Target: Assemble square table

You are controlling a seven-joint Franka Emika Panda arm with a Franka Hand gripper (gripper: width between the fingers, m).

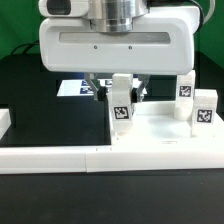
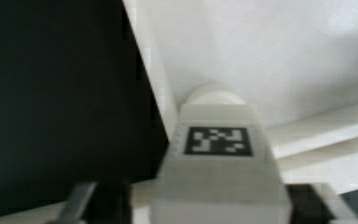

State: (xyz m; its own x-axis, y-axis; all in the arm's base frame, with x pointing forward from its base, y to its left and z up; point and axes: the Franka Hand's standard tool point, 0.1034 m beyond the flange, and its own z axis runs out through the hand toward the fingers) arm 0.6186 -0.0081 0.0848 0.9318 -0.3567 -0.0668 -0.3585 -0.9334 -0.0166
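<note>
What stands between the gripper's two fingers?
A small white plastic leg block with a black-white tag stands between the fingers, seen clearest in the wrist view.

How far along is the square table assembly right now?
Done: two leg blocks stand upright toward the exterior view's right, though whether they are seated in the square slab is unclear. In hand: the gripper straddles a third tagged leg block, its fingers flanking it; a firm grip is not evident. Left: placing this leg; no fourth leg is in view.
</note>
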